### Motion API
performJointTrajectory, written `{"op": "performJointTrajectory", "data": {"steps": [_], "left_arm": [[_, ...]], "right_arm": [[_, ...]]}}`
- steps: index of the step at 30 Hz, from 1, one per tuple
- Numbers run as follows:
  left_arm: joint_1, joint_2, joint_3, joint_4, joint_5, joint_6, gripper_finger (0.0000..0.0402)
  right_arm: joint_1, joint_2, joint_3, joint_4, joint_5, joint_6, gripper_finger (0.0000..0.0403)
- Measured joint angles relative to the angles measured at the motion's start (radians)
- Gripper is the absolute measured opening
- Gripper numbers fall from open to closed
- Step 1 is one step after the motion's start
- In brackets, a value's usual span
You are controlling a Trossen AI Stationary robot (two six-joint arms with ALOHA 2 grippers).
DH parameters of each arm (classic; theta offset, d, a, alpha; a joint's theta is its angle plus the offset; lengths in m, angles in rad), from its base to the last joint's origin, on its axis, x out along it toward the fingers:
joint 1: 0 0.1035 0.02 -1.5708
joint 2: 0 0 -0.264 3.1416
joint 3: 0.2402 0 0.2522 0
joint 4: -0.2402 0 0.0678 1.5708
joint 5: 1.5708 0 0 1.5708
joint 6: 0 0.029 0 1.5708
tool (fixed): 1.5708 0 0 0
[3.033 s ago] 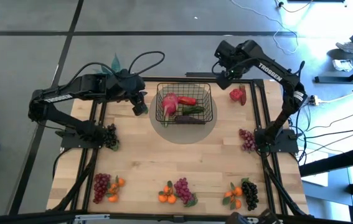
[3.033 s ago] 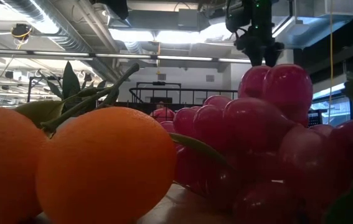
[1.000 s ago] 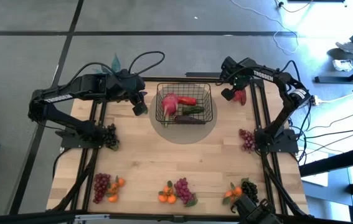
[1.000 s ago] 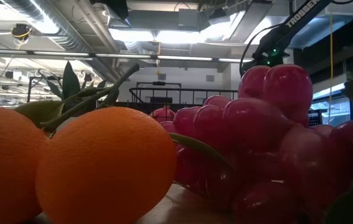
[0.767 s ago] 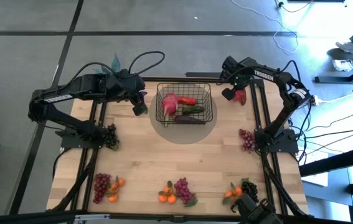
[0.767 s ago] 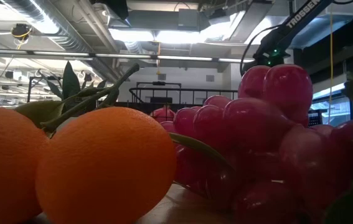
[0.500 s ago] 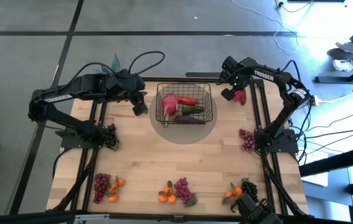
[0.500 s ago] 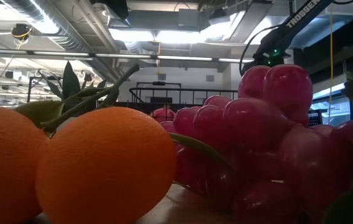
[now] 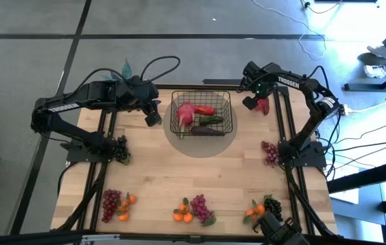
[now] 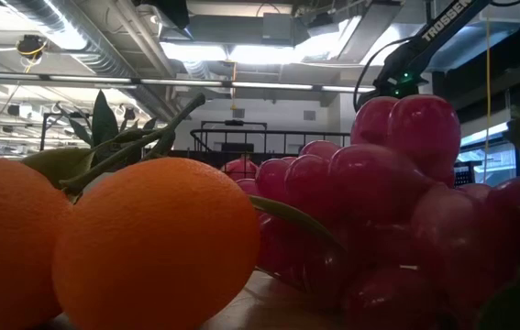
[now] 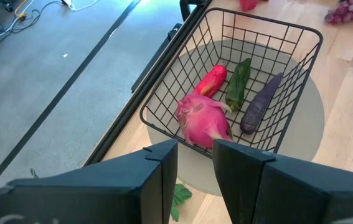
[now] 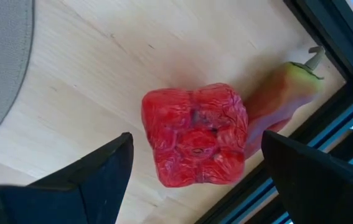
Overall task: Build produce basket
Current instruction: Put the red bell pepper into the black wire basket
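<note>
The black wire basket (image 9: 201,114) stands on a grey round mat at the far middle of the table. It holds a pink-red dragon fruit (image 11: 204,118), a red pepper (image 11: 211,81), a green pepper (image 11: 238,84) and a purple eggplant (image 11: 260,106). My right gripper (image 9: 252,102) points down, open, over a red bell pepper (image 12: 195,143) lying on the wood at the far right. Its fingers stand on either side of the pepper without touching it. A long red-green pepper (image 12: 285,93) lies against it. My left gripper (image 9: 153,117) hangs left of the basket, narrowly open and holding nothing.
Grape bunches with oranges lie along the near edge (image 9: 116,203), (image 9: 194,209), (image 9: 264,211). Further grape bunches lie by each arm's base (image 9: 120,148), (image 9: 269,152). Black frame rails run along the table's sides and far edge. Oranges (image 10: 149,238) and red grapes (image 10: 397,183) fill the low view.
Over the last second only my right gripper has moved, slightly. Before that, my right gripper came down and toward the near edge, from above the table's far right corner to over the red bell pepper.
</note>
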Motion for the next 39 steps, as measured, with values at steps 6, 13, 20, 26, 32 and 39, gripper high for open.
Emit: {"op": "performJointTrajectory", "data": {"steps": [6,13,20,26,32,39], "left_arm": [[0.0,0.0,0.0,0.0,0.0,0.0,0.009],[0.0,0.0,0.0,0.0,0.0,0.0,0.009],[0.0,0.0,0.0,0.0,0.0,0.0,0.009],[0.0,0.0,0.0,0.0,0.0,0.0,0.009],[0.0,0.0,0.0,0.0,0.0,0.0,0.009],[0.0,0.0,0.0,0.0,0.0,0.0,0.009]], "right_arm": [[-0.001,0.001,-0.091,0.026,-0.02,-0.03,0.0335],[-0.001,0.001,-0.14,0.096,0.001,-0.042,0.0335],[-0.001,0.001,-0.14,0.11,0.001,-0.025,0.0335],[-0.001,0.001,-0.14,0.143,0.001,-0.013,0.0335],[-0.001,0.001,-0.14,0.169,0.001,0.048,0.0303],[-0.001,0.0,-0.14,0.169,0.001,0.045,0.02]]}}
